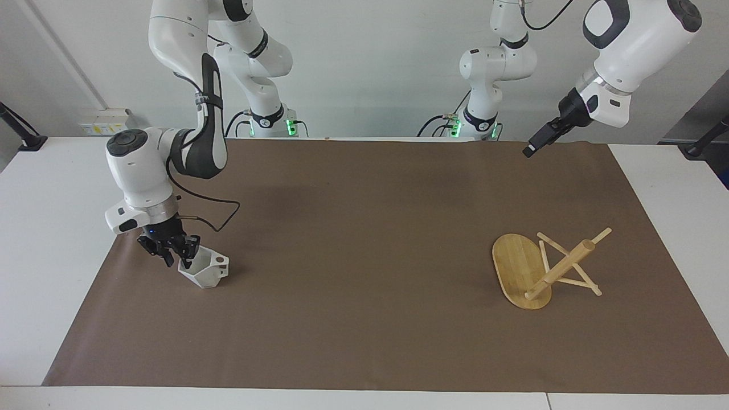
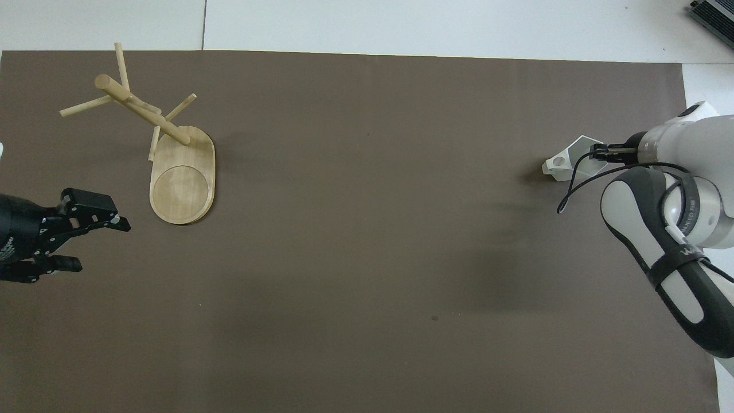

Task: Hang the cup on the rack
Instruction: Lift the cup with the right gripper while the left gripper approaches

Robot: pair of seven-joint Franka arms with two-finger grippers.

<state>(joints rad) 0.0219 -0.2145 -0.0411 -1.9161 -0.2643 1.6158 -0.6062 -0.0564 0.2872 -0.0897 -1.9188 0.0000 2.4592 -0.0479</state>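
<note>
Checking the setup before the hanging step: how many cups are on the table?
1. The cup stands on the brown mat at the right arm's end of the table, apart from the rack. None looks hidden.

The right claw sits at the cup; the left claw gapes near the rack.

Looking like a robotics lab: two white arms sitting bolted at a white table w/ brown paper mat covering the work area, cables trailing, green status lights glowing at the bases, plain white wall, wall sockets.
</note>
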